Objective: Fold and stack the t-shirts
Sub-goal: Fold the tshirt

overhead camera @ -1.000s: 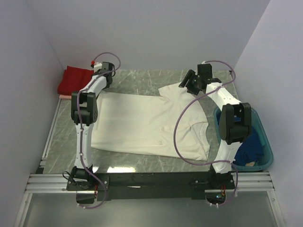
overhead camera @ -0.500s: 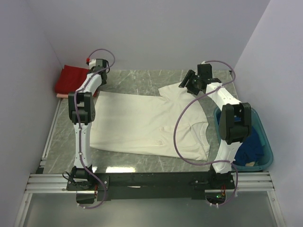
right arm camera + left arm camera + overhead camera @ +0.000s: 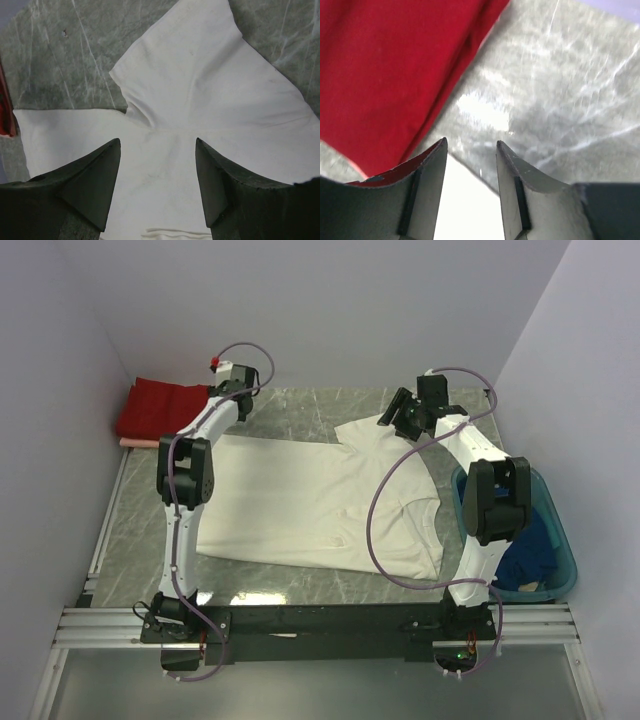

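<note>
The cream-white cotton t-shirt [image 3: 300,502] lies flat on the grey marbled desk [image 3: 300,406] for folding: a corner under the parted, empty left jaws, a sleeve under the parted right jaws. The folded red cotton t-shirt [image 3: 160,410] beside the left jaws lies on a folded pink one in the stack.

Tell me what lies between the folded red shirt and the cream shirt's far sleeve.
Bare grey marble table, with the left gripper hanging above it near the red shirt. The top external view shows it.

Left gripper [image 3: 471,142], right gripper [image 3: 158,140]: both agape.
</note>
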Tool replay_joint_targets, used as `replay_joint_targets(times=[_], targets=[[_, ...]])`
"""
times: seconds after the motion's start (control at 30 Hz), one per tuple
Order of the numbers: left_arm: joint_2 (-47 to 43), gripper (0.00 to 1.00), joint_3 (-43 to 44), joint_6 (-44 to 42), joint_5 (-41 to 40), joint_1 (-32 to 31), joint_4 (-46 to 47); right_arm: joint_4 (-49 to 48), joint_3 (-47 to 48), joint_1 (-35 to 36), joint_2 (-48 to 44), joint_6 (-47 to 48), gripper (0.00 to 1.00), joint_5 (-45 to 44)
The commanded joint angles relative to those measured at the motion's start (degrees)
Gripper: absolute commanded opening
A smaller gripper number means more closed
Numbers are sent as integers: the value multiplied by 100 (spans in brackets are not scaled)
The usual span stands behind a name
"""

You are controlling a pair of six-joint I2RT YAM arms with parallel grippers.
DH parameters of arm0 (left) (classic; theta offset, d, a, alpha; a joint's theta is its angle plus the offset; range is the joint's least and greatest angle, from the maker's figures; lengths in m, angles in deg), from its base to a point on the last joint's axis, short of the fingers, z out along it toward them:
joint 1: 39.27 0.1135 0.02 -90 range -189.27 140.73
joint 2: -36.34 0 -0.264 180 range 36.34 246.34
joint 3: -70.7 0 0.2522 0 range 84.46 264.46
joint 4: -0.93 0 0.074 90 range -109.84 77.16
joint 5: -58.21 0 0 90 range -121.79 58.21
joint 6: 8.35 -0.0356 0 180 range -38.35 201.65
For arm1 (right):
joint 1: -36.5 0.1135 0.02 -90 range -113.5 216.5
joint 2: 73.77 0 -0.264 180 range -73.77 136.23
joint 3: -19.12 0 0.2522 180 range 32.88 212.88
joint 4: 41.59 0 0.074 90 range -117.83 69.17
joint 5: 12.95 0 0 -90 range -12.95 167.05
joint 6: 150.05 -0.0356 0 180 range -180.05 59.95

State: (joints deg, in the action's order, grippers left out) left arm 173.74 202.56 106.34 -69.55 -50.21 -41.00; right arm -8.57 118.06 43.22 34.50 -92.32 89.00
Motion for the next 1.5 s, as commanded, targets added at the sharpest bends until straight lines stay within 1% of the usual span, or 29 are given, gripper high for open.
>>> replay_joint_targets(times=[0.0, 0.3, 0.47, 0.77, 0.87, 0.93, 1.03, 1.07, 1.17, 1.27, 1.33, 1.37, 1.47], targets=[[-144, 49, 186, 228, -671, -66, -470, -116, 218, -4, -78, 81, 68, 36], [155, 47, 424, 484, -355, -66, -874, -134, 191, 5, -69, 63, 68, 133], [330, 47, 547, 704, 57, 48, -1051, -116, 209, 5, -34, 72, 68, 168], [472, 45, 451, 1037, 752, 364, -1112, -125, 217, 5, 36, 81, 68, 203], [358, 44, 187, 1064, 831, 417, -946, -107, 235, -4, 80, 89, 68, 194], [322, 42, 99, 1073, 867, 435, -919, -73, 270, -4, 98, 98, 68, 159], [305, 37, 81, 1082, 910, 444, -937, 33, 349, -4, 151, 133, 68, 36], [305, 31, 81, 1108, 928, 444, -954, 59, 367, -4, 168, 142, 68, 19], [199, 22, -59, 1152, 1007, 443, -928, 174, 446, -22, 229, 186, 68, -104], [-11, 24, -384, 1196, 1086, 435, -797, 270, 525, -30, 265, 204, 67, -192], [-152, 28, -586, 1170, 1086, 443, -691, 323, 560, -30, 274, 230, 67, -184], [-161, 33, -587, 1126, 1078, 444, -699, 323, 560, -30, 282, 230, 68, -192], [-179, 42, -464, 977, 946, 444, -734, 332, 543, -39, 274, 248, 68, -184]])
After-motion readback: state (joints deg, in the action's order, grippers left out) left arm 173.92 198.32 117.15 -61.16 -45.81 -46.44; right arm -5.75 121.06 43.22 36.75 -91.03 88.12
